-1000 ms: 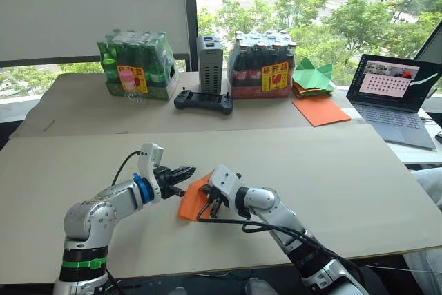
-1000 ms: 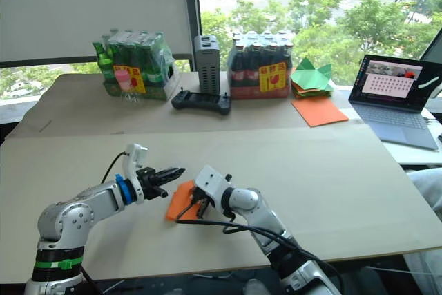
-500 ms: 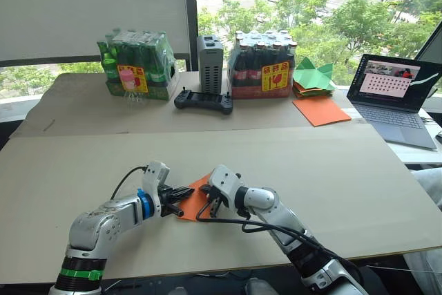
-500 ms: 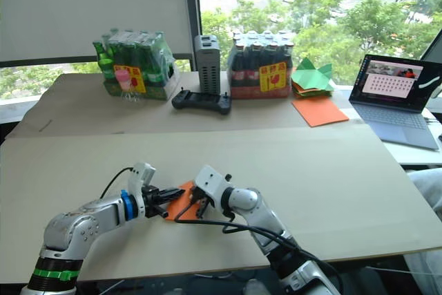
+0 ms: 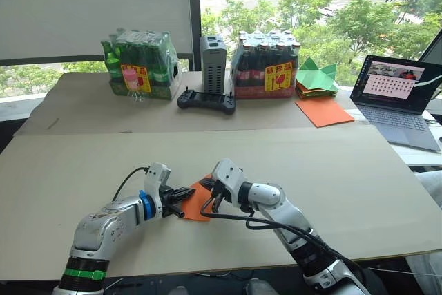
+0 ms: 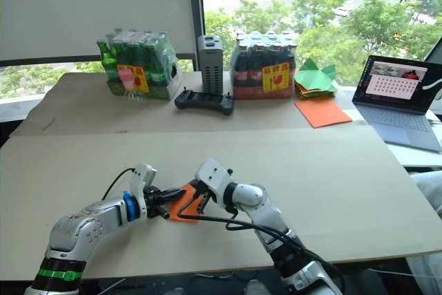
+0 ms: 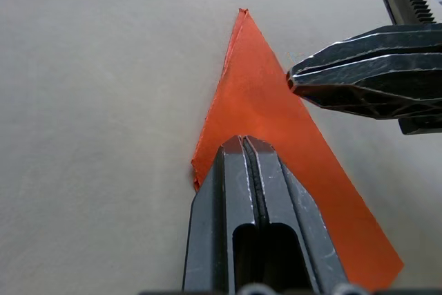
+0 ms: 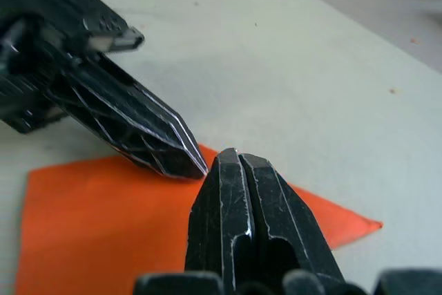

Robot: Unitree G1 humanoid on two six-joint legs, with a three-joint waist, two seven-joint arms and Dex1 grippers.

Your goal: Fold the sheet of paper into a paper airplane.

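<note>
Orange sheet of paper [image 5: 198, 200], folded down to a pointed wedge, lies flat on the near table [image 5: 359, 170], a little left of centre and close to the near edge. Only the left gripper is on it. The left gripper [image 5: 185, 193] comes in from the left with its two black fingers pressed together, tips down on the wedge's left part; in the left wrist view the closed tips [image 7: 243, 144] sit on the orange surface just inside one long edge, with the sharp nose pointing away from them. The right gripper [image 5: 215, 200] reaches in from the right, fingers likewise closed tight, moving just above the paper [image 8: 103, 219] near the left tips. Whether the left pair pinches a layer of paper cannot be told; it looks to be pressing down.

Plenty of open room around the wedge: bare tabletop stretches far and to the right, and well out to the left too.

Along the far table, a shrink-wrapped pack of green bottles [image 5: 138, 63] stands at left, a pack of dark bottles [image 5: 266, 63] right of centre, a grey box [image 5: 213, 63] upright between them, and a black controller [image 5: 206, 100] lying in front. Further right, a stack of green paper shapes [image 5: 314, 77], a smooth orange sheet [image 5: 324, 111] just near of it, and an open laptop [image 5: 402, 94] at the far right.
</note>
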